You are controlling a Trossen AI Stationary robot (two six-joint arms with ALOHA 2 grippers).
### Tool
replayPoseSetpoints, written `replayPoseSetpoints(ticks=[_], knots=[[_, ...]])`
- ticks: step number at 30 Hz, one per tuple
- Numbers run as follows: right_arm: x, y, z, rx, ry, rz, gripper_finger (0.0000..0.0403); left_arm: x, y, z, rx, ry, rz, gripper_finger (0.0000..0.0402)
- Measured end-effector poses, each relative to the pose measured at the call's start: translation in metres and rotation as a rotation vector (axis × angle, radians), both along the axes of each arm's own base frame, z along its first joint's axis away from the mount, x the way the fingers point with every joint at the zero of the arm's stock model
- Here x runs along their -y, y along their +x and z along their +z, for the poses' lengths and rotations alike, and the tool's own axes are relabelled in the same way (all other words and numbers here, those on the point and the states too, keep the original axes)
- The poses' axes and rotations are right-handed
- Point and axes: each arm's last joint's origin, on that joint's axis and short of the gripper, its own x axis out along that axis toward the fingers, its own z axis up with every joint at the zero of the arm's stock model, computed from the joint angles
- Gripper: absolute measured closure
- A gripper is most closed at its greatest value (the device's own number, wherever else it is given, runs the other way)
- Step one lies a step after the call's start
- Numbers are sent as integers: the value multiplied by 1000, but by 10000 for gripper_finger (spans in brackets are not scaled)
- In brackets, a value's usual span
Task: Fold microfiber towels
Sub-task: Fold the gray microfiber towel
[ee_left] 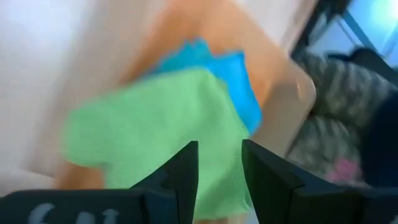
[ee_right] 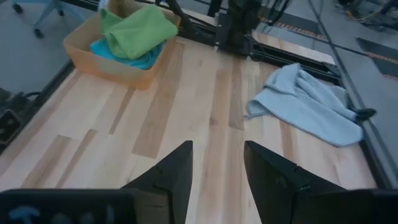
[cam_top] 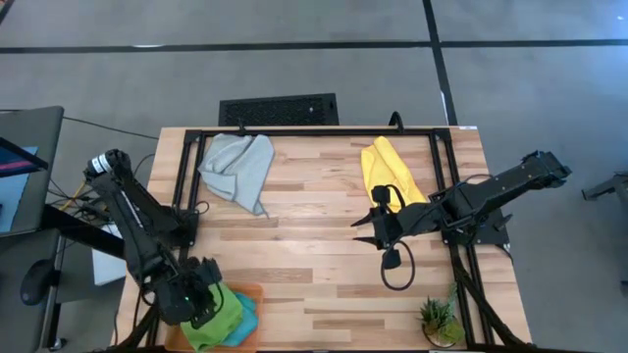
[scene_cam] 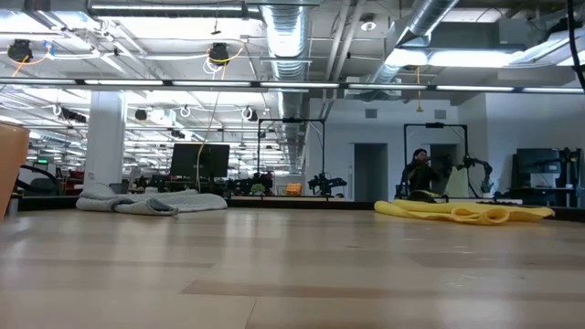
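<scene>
The left tool point(cam_top: 199, 299) hangs over the green towel point(cam_top: 214, 316) in the orange tray point(cam_top: 253, 291), fingers parted, seemingly empty; the teal towel point(cam_top: 245, 322) lies beneath. The right tool point(cam_top: 368, 227) hovers spread and empty above the desk point(cam_top: 294, 245); grey towel point(cam_top: 238, 169) and yellow towel point(cam_top: 391, 172) lie crumpled.

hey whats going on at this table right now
A two-arm robot is sorting out microfiber towels, and at this moment neither arm holds one. The left tool hangs open over the orange tray at the table's near left corner, where the green towel lies on top of the teal towel. The right tool is open over bare wood mid-table, beside the yellow towel. The grey towel lies crumpled at the far left.
</scene>
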Motion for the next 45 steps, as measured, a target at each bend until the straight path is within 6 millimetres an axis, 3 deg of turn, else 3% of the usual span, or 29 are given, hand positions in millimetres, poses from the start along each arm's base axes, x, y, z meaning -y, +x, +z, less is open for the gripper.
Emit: replayPoseSetpoints(ticks=[4, 7, 15, 20, 26, 32, 38, 45], knots=[[1, 0, 0, 8, -18, -33, 235, -13, 6, 17, 124, 182, 54, 287], [2, 0, -1, 0, -27, -43, 235, -27, 13, 19, 179, 324, 105, 287], [6, -1, -4, -41, -16, -73, 235, -80, 30, 2, -92, 540, 120, 287], [20, 20, -21, -106, -25, -99, 235, -105, 40, -11, -200, 573, 99, 288], [45, 78, -52, -46, -48, 3, 235, -128, 46, -21, -278, 594, 122, 288], [72, 135, -87, -52, -174, 21, 235, -136, 44, -26, -336, 588, 130, 288], [80, 194, -123, -78, -216, 33, 235, -137, 43, -26, -345, 592, 128, 288], [79, 244, -152, -94, -231, 43, 235, -137, 43, -26, -345, 592, 134, 288]])
